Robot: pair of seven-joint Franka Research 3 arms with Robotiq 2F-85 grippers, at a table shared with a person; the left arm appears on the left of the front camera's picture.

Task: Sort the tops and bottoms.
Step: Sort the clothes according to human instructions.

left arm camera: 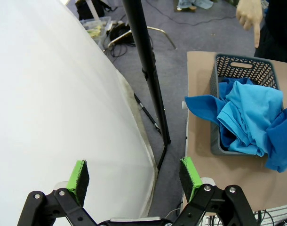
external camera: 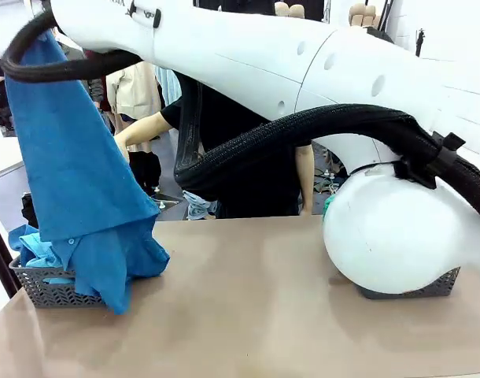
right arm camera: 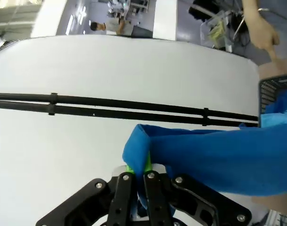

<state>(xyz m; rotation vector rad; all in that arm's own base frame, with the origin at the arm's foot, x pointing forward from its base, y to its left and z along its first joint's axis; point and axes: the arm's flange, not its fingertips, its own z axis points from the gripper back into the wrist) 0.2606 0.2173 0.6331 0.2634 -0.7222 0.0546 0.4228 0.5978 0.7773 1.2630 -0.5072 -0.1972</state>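
Royal-blue cloth, the deeper blue top (external camera: 75, 197), hangs stretched upward from the grey basket (external camera: 47, 290), its lower folds spilling over the basket's near rim onto the tan table (external camera: 256, 315). The right gripper (right arm camera: 138, 176) is clenched on that top's upper fold, its arm reaching across above the basket. A sky-blue top (left arm camera: 249, 115) lies bunched inside the basket. The left gripper (left arm camera: 134, 175) hovers off the table edge beside the basket, jaws spread and holding nothing. A person's hand (left arm camera: 249, 16) points down beyond the basket.

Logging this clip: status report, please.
Right gripper shut on royal blue top, hanging over left basket. Left gripper open, empty. Sky-blue top in basket. Person's hand pointing nearby.
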